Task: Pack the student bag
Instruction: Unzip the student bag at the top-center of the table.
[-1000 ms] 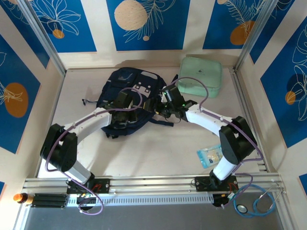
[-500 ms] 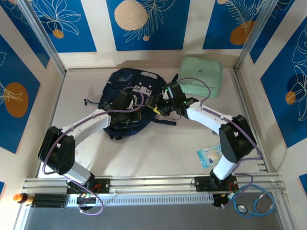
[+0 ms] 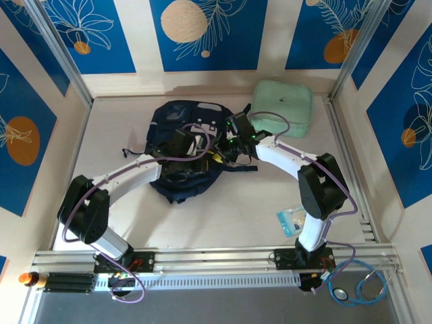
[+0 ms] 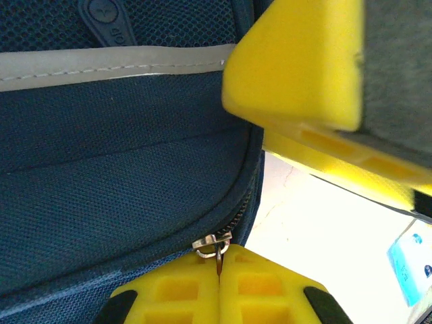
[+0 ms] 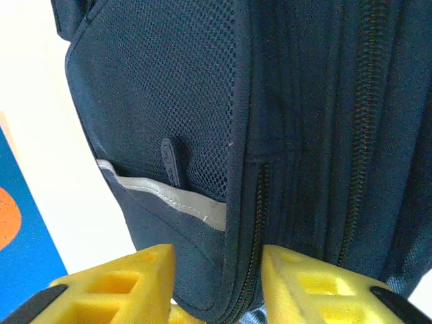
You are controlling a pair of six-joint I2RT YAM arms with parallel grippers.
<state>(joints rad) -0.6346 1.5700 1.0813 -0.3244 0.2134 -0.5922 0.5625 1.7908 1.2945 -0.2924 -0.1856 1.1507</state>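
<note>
The student bag (image 5: 290, 101) fills the gap between the fingers (image 5: 115, 283) of the right gripper (image 5: 216, 273). Right of the left gripper (image 4: 219, 287) fingers (image 4: 175, 297), bare table (image 4: 317, 229) lies open.

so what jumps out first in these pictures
The big navy student bag lies in the middle of the table, with both arms meeting over it. The left end effector is shut on a small metal zipper pull, while the right end effector straddles the bag's zippered edge. A mint-green case sits at the back right.
</note>
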